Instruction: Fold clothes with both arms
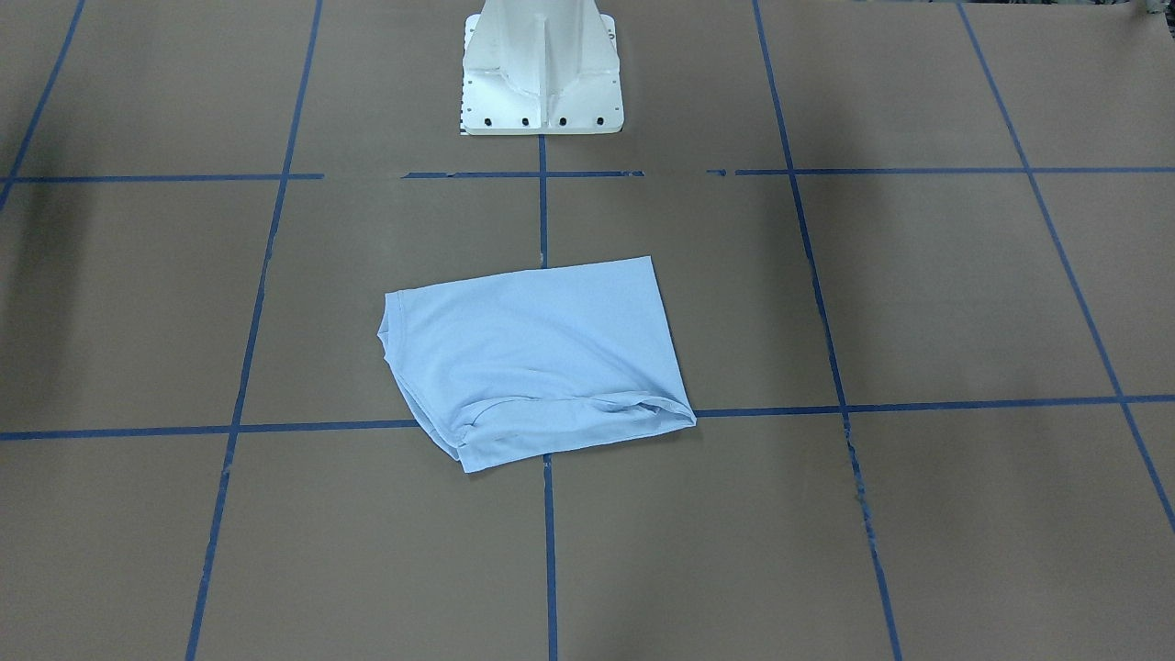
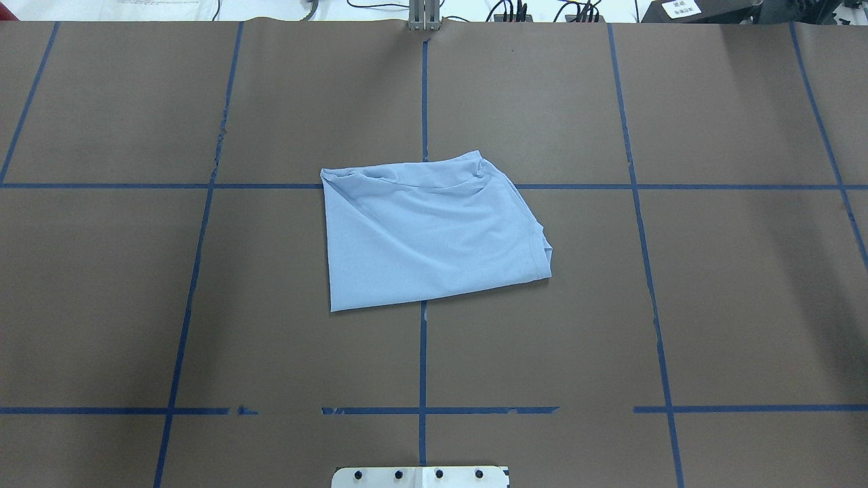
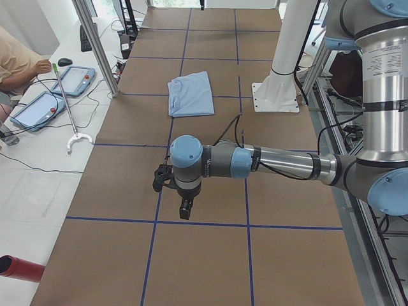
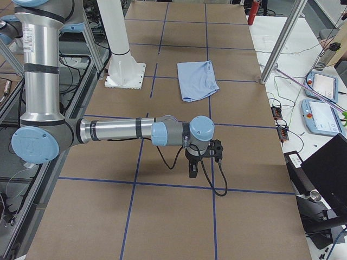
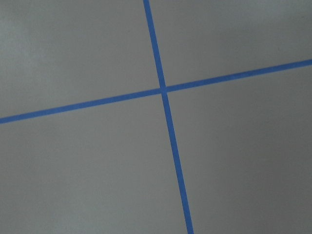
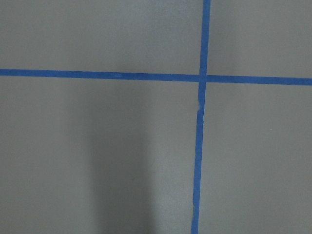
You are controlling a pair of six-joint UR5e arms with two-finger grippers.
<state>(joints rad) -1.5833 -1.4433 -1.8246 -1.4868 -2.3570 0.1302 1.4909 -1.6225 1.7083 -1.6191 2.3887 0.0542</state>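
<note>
folded t-shirt (image 2: 427, 234) — mid-table (image 2: 712, 305)

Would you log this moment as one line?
T-shirt: folded, untouched | left gripper: off T-shirt | right gripper: off T-shirt | grip state: both empty, open or closed cannot tell

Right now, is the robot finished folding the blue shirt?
Nearly, it seems. Done: the T-shirt lies folded into a small packet mid-table. In hand: nothing visible; the left gripper and right gripper hang over bare table, far from it. Left: perhaps smoothing the bunched edge on the side away from the robot.
</note>
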